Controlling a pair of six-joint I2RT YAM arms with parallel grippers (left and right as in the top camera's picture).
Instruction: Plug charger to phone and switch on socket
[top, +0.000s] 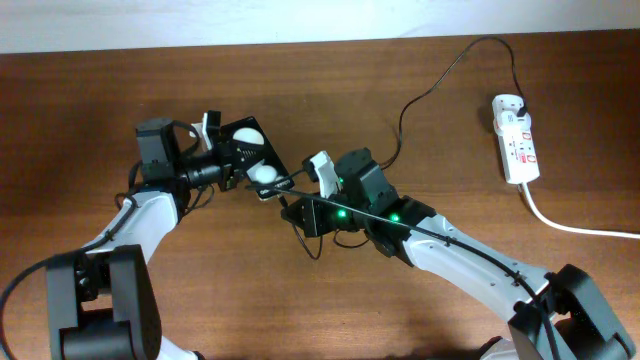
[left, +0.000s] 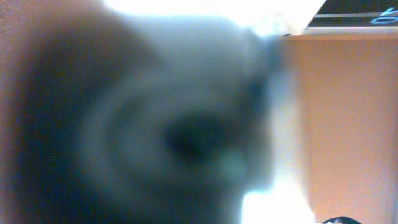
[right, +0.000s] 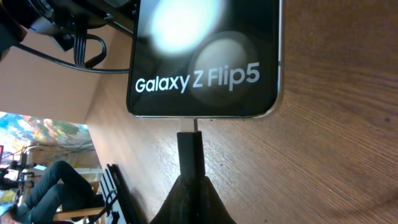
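Insertion is the step in hand; the socket (top: 517, 140) lies well away from both sets of fingers, for later. The phone (right: 205, 56) sits just ahead of the right gripper (right: 189, 196), whose fingers pinch the charger connector (right: 189, 149), metal tip at the port, while the left gripper (top: 212, 150) holds its far end. The next move likely calls for a straight push until the tip vanishes.

The counter (top: 300, 80) carries one Galaxy Z Flip5 phone (top: 250, 155), one white power strip (top: 517, 140) with one thick white cord (top: 575, 226), one thin black charger cable (top: 440, 72) and two robot arms (top: 150, 215); red switches are perhaps three.
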